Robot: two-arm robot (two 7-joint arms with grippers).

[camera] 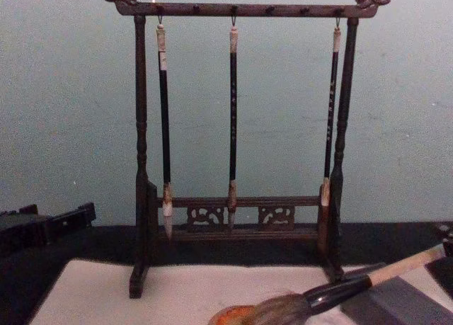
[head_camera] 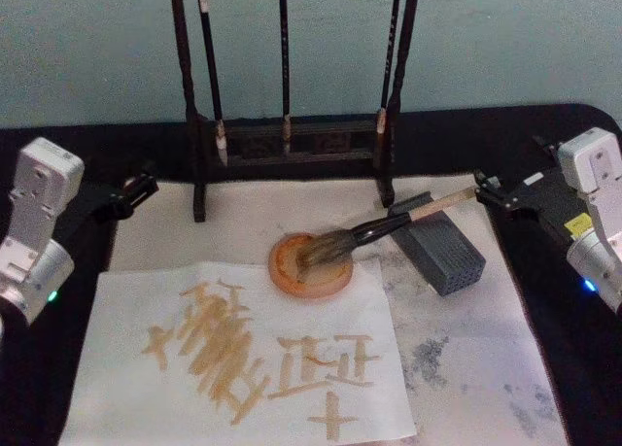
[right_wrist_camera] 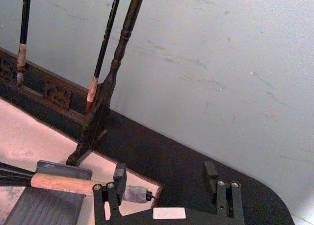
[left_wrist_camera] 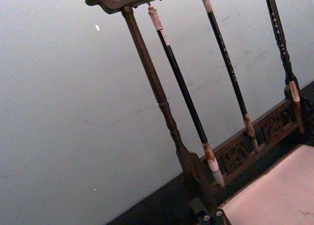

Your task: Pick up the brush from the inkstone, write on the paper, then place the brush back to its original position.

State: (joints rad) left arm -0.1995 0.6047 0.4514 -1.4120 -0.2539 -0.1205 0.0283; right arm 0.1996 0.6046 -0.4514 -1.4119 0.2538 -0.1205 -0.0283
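1. The right hand is wide open near the worktop's right edge, gripping nothing, just beside the brush's handle end.
2. The brush leans on a grey block, bristles in the orange dish.
3. The paper lies front-left.
4. The left hand is near the left edge; it is wide open.

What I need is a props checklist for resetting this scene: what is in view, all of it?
brush: one, grey-brown bristles, black-and-tan shaft; bristles on inkstone, handle over grey block.
inkstone: one, orange-brown, round; behind the paper.
paper: one, off-white with tan characters; front left of mat.
grey block: one, dark grey; right of inkstone.
mat: one, whitish, grey-stained; beneath paper and inkstone.
brush stand: one, dark wood; at the back.
slim brushes: three, dark, pale tips; hanging from stand.
left gripper: one, black; by mat's left rear corner.
right gripper: one, black, open; at the brush's end cap.
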